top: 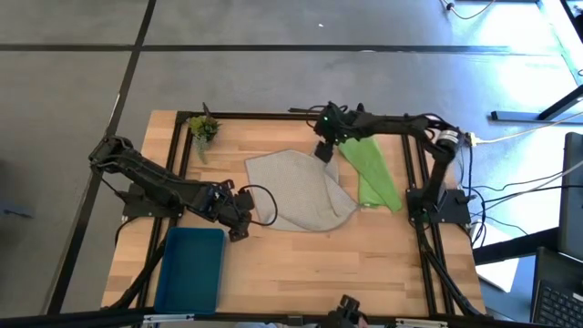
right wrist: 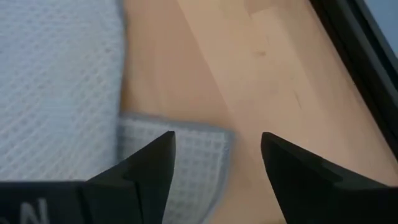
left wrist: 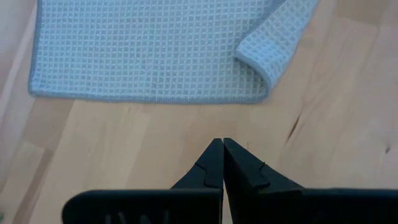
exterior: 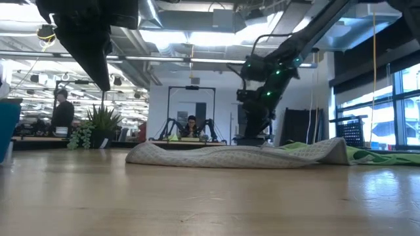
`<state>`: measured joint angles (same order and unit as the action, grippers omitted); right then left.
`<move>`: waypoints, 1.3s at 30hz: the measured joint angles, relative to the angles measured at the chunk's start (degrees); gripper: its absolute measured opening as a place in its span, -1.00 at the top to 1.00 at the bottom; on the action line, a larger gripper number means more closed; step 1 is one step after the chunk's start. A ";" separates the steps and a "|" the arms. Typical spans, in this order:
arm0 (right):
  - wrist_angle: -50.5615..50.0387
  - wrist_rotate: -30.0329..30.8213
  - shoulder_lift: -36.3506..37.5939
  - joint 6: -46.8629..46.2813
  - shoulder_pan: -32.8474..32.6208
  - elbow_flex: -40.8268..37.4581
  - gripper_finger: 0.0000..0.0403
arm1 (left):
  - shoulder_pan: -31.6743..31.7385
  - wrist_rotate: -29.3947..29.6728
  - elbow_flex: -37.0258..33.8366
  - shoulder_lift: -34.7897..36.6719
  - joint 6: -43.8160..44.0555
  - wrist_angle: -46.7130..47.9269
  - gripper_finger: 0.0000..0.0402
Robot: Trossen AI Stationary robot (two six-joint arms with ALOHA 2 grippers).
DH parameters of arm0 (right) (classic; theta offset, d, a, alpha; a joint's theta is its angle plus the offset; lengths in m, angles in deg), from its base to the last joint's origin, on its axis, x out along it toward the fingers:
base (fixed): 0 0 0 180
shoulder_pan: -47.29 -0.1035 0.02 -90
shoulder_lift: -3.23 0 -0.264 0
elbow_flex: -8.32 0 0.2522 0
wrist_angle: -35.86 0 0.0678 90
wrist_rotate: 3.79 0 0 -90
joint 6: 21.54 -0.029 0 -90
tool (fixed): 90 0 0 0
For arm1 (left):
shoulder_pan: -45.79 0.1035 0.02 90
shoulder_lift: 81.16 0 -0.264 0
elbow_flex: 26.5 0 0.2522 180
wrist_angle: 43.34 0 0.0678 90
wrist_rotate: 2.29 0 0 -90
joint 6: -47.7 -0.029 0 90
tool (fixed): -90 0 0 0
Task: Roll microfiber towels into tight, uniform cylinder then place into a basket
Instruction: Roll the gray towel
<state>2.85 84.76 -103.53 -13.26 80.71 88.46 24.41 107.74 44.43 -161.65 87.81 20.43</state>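
A: Item one, nearest our lens: the left claw [left wrist: 222, 163], fingers pressed together and holding nothing, poised over bare tabletop [left wrist: 155, 143]. Ahead of it, a short way off, lies the hemmed edge of the grey towel [left wrist: 149, 50], with one corner folded back on itself [left wrist: 264, 53].

B: Item two: the right claw [right wrist: 216, 163], fingers part open, empty, hovering over the far corner of the same grey towel [right wrist: 186, 168]. One fingertip [right wrist: 163, 149] sits above the doubled hem; the other is over bare wood.

A: Condition of the cloth, as we judge it: waffle weave, soft, light, no stiffness. From table height it lies in low ripples [exterior: 243, 156], so it will drag and bunch rather than slide as a sheet.

B: Grasp points we would list: the hemmed corners, where the cloth is thickest. A pinch mid-cloth would only lift a tent. The corner beneath the right claw looks the handiest.

A: Item three: the green towel [top: 375, 173], crumpled in a strip beyond the right claw's outer side, its near end just beside the grey towel. Same soft handling, we expect.

B: Item four: the basket [top: 191, 266], teal, empty, just beside the left claw on the side away from the towels. Nothing rolled yet.
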 joint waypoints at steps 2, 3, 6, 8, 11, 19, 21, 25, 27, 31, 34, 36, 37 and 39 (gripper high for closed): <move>-0.28 0.03 -1.73 1.17 0.38 1.27 -0.18 | 0.00 0.02 0.00 0.00 0.00 -0.24 1.00; -0.60 0.10 -2.58 1.49 0.41 1.88 -0.17 | 0.00 0.02 0.00 0.00 0.00 -0.22 1.00; -3.07 0.28 -4.18 1.53 0.78 3.14 -0.13 | 0.00 0.02 0.00 0.00 0.00 -0.22 1.00; -3.93 0.25 -4.68 1.33 1.15 3.21 -0.11 | 0.00 0.02 0.00 0.00 0.01 -0.22 1.00; -4.72 0.29 -5.11 1.31 1.77 3.20 -0.09 | 0.00 0.02 0.00 0.00 0.02 -0.27 1.00; -5.54 -0.43 -5.19 1.38 2.38 3.20 0.06 | 0.00 0.37 0.00 0.00 0.12 -0.44 1.00; -6.50 -2.33 -5.22 1.62 2.38 3.20 0.12 | 0.00 0.37 0.00 0.00 0.26 -0.55 1.00; -6.82 -4.04 -5.22 2.69 2.38 3.20 0.25 | 0.00 0.37 0.00 0.00 0.24 -1.19 1.00; -6.82 -4.05 -5.22 2.69 2.38 3.20 0.31 | 0.00 0.37 0.00 0.00 0.24 -1.27 1.00; -6.78 -4.14 -5.22 2.49 2.38 3.20 0.48 | 0.00 0.35 0.00 0.00 0.25 -1.26 1.00; -6.48 -4.15 -5.22 2.47 2.38 3.18 0.67 | 0.00 0.35 0.00 0.00 0.24 -1.27 1.00; -5.77 -4.15 -5.22 2.49 2.38 3.18 0.82 | 0.00 0.35 0.00 0.00 0.26 -1.27 1.00; -5.31 -4.15 -5.22 2.51 2.38 3.18 0.90 | 0.00 0.35 0.00 0.00 0.24 -1.27 1.00; -4.26 -4.14 -5.22 2.68 2.38 3.18 0.96 | 0.00 0.35 0.00 0.00 0.26 -1.27 1.00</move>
<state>-1.41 80.62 -108.75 -10.59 83.08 91.64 24.41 108.09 44.43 -161.65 88.08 19.15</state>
